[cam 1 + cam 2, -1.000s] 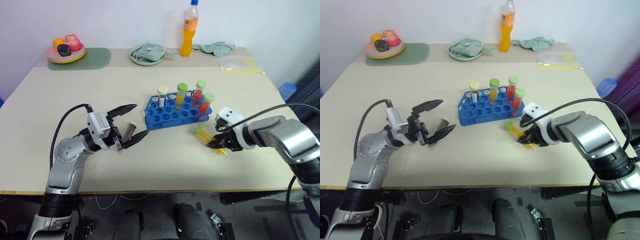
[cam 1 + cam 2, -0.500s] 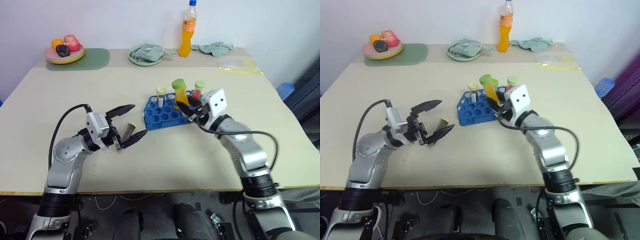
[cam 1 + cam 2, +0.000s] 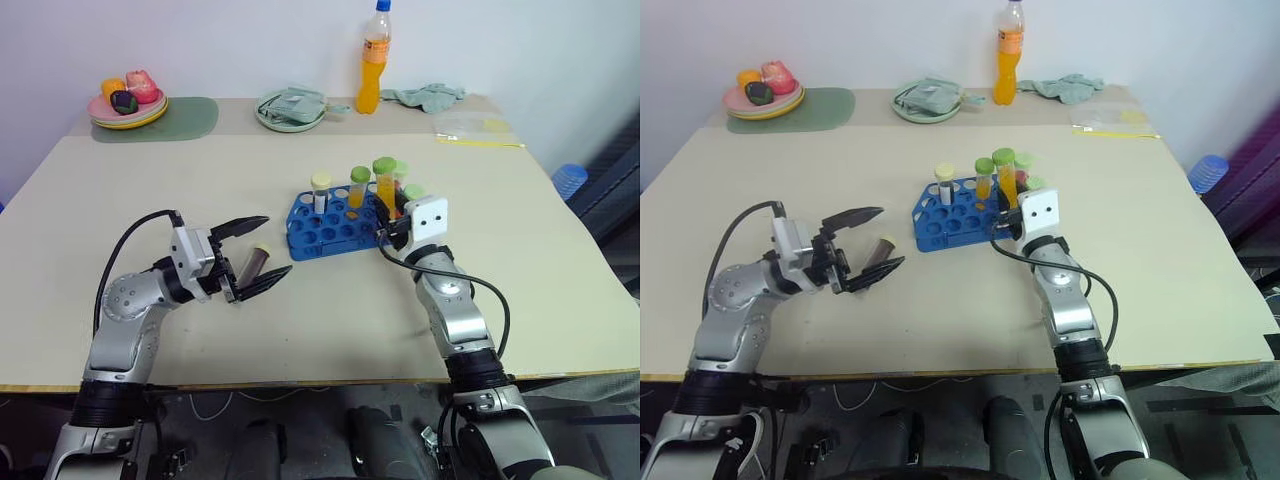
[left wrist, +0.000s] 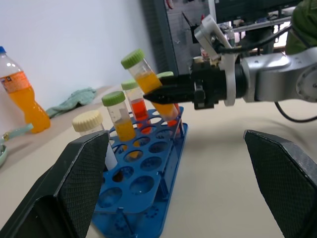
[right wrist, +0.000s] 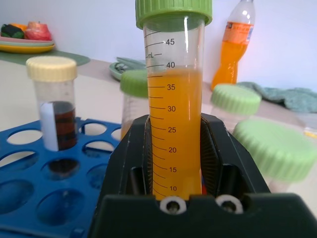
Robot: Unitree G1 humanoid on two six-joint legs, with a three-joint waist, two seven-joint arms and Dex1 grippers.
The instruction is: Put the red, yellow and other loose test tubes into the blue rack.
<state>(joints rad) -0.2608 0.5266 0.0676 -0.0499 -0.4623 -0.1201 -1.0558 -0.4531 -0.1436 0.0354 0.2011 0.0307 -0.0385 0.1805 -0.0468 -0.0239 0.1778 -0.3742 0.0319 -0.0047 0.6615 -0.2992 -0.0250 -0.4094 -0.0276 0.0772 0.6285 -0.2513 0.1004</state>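
Over rack now: right gripper's tube

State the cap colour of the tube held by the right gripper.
Green cap, clearest in the right wrist view.

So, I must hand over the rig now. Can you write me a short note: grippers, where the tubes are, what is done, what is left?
Right gripper: shut on the yellow tube, held above the blue rack, not yet in a hole.
Left gripper: open, holding nothing, fingers well above the dark tube lying on the table.
Done: four tubes stand in the rack, one cream-capped and three green-capped, among them a red one.
Left: lower the yellow tube into a free hole, then pick up the dark tube and rack it.
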